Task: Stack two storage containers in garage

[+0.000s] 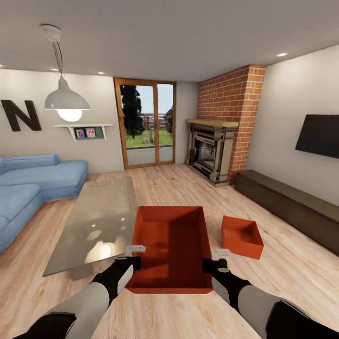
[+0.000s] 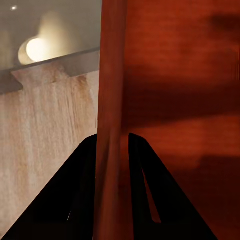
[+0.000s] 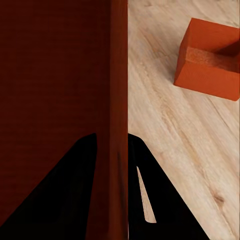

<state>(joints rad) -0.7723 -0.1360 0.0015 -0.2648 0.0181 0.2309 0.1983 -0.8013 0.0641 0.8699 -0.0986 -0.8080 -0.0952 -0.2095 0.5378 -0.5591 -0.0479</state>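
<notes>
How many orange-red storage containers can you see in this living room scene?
2. One container is gripped by both side walls between the left gripper and right gripper. The other container sits on the wood floor to its right.

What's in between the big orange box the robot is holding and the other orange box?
Just bare wood floor lies between the held container and the second container; the head and right wrist views show it.

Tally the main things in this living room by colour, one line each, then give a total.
Orange-red: 2, the held storage container and the second storage container on the floor
Blue: 1, the sofa
Black: 1, the wall TV
White: 1, the hanging lamp
Total: 5
</notes>
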